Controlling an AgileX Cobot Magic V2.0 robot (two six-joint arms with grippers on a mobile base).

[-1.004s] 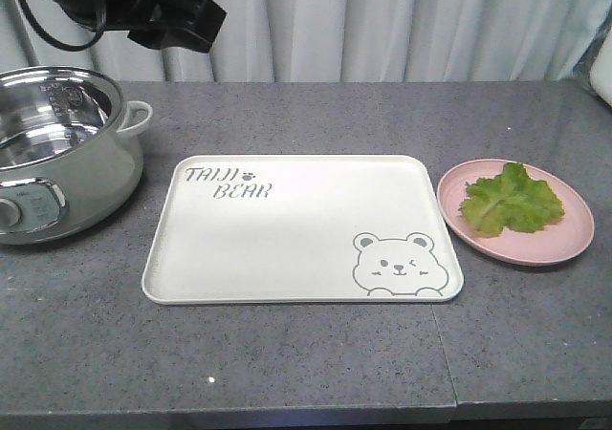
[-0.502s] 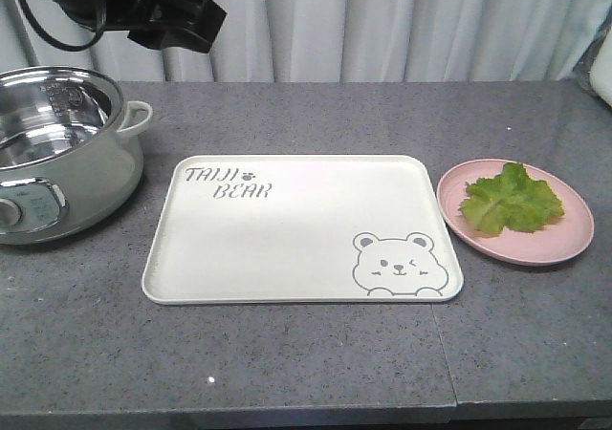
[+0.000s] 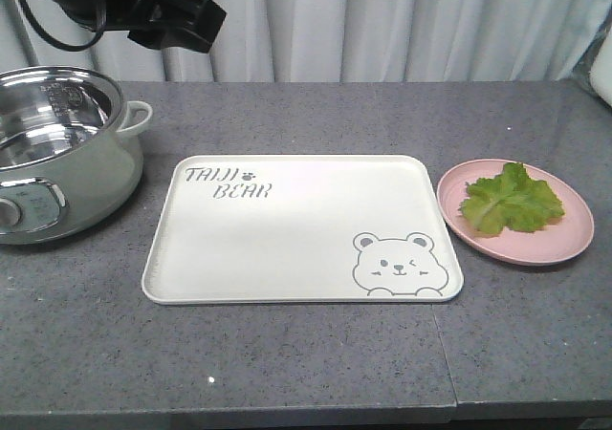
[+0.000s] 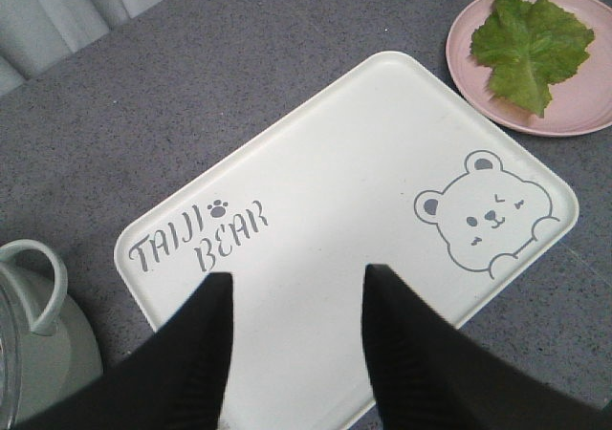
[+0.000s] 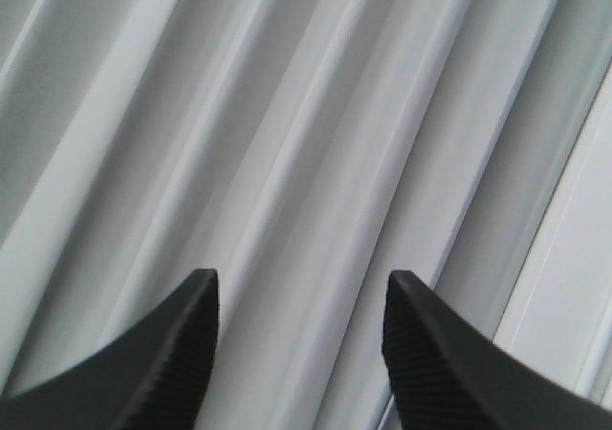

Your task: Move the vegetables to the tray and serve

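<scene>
Ruffled lettuce leaf [image 3: 512, 201] on round pink plate [image 3: 535, 255], beside smooth rectangular tray [image 3: 287, 244]

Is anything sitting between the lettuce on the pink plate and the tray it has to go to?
Nothing visible. The lettuce leaf lies on the pink plate beside the tray, only bare countertop between them. The tray's surface is free, and the pot stands at its opposite side.

Bright, even light; sharp, soft shadows
</scene>
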